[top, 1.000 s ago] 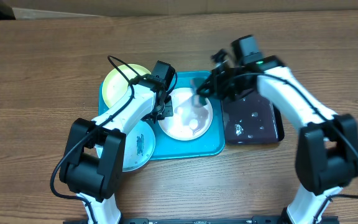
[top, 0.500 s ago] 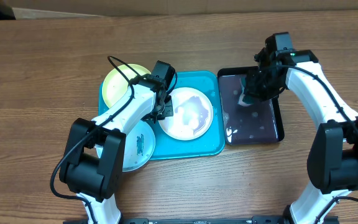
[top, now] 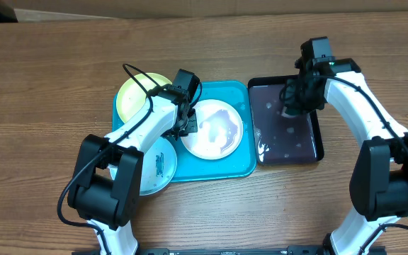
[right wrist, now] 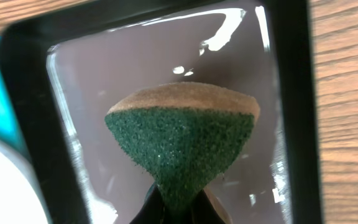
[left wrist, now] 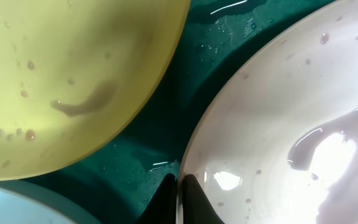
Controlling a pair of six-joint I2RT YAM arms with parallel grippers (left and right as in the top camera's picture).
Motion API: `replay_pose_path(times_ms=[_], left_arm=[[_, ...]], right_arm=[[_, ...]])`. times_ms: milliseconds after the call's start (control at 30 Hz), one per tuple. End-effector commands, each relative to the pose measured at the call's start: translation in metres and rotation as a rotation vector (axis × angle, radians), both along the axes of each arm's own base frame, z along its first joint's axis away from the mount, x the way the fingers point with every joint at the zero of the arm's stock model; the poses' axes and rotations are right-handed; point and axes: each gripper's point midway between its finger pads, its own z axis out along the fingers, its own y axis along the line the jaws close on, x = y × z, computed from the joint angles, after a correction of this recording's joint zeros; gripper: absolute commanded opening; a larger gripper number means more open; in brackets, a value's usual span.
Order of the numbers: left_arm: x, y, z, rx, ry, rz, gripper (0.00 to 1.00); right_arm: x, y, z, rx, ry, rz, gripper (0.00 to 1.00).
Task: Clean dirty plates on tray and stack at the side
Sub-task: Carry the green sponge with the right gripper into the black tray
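Note:
The turquoise tray point(top: 236, 168) holds the wet white plate point(top: 214, 131) in its middle. The yellow-green plate point(top: 134, 93) sits at its far left corner and the pale blue plate point(top: 159, 168), with dark smears, at its near left edge. My left gripper point(top: 185, 126) is shut on the white plate's left rim point(left wrist: 188, 158); the yellow-green plate point(left wrist: 61, 81) and wet tray floor point(left wrist: 166, 106) also show there. My right gripper point(top: 290, 108) is shut on a green sponge point(right wrist: 182, 149) and holds it over the black tray point(top: 317, 145).
The black tray point(right wrist: 27, 43) holds shallow water and stands right of the turquoise tray. Bare wood-grain table point(top: 48, 64) surrounds both trays, and it shows at the right in the right wrist view point(right wrist: 347, 93).
My right gripper has carried the sponge from the white plate rightward to over the black tray. The left gripper and the plates have stayed in place.

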Motion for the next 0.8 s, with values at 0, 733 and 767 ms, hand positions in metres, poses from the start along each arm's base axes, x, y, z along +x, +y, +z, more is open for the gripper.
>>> replay_pose_path(times_ms=[0, 733, 767], left_arm=[[-0.005, -0.010, -0.005, -0.035, 0.020, -0.001, 0.05], [-0.006, -0.014, -0.005, -0.058, 0.030, -0.003, 0.17], [-0.006, -0.014, -0.005, -0.058, 0.030, -0.003, 0.21]], right_arm=[[-0.010, -0.015, -0.014, -0.087, 0.009, -0.005, 0.04], [0.007, -0.025, 0.042, -0.077, -0.021, -0.004, 0.57], [0.014, -0.031, 0.054, -0.076, -0.044, -0.019, 0.63]])
